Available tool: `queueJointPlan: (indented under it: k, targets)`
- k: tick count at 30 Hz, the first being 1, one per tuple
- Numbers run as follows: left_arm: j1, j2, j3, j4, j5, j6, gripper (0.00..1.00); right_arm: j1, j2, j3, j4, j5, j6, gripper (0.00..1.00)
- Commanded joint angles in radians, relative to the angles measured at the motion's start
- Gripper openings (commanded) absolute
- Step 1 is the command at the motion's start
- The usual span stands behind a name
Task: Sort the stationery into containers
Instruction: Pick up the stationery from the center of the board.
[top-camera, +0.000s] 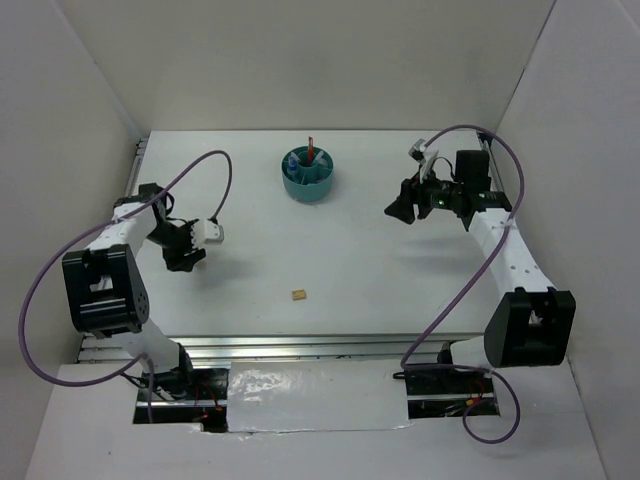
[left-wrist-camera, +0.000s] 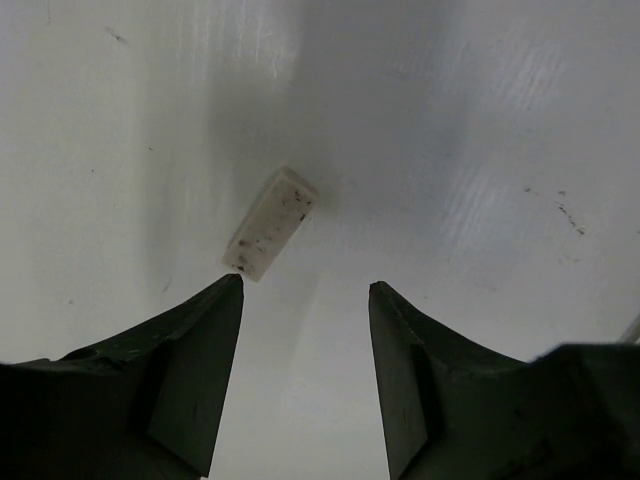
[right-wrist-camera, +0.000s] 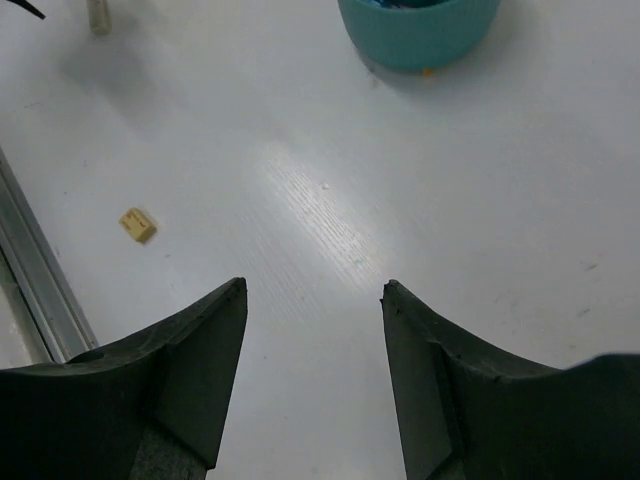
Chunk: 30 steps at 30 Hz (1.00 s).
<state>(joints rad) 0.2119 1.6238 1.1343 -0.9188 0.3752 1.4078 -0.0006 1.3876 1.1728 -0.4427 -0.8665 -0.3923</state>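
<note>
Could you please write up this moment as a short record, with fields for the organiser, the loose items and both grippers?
Organiser: teal organiser, far centre of the table, with a stick-like item upright in it.
Loose items: pale eraser by the left arm; tan block near the front centre.
Left gripper: open, empty, eraser just beyond its fingertips.
Right gripper: open, empty, over bare table, pointing toward the organiser.
Unsorted: both loose items.

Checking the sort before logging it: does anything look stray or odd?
Two items lie loose outside the organiser: a tan block mid-table, and a speckled white eraser lying askew just ahead of the left jaws.
</note>
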Motion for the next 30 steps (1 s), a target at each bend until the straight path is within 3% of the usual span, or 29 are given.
queueJointPlan:
  k: [1,8,21,30]
  targets:
    - [-0.029,0.024,0.009,0.052,-0.005,0.108,0.65,-0.024,-0.082,-0.018,-0.016,0.049,0.013,0.63]
    - [-0.175,-0.027,-0.12,0.297,-0.22,0.073,0.65,-0.042,-0.09,-0.028,-0.025,0.106,0.036,0.63]
    - [-0.397,0.074,-0.131,0.311,-0.628,0.008,0.63,-0.076,-0.091,-0.038,-0.047,0.104,0.013,0.63]
    - [-0.433,0.151,-0.048,0.175,-0.651,-0.044,0.69,-0.087,-0.079,-0.028,-0.074,0.11,-0.005,0.63]
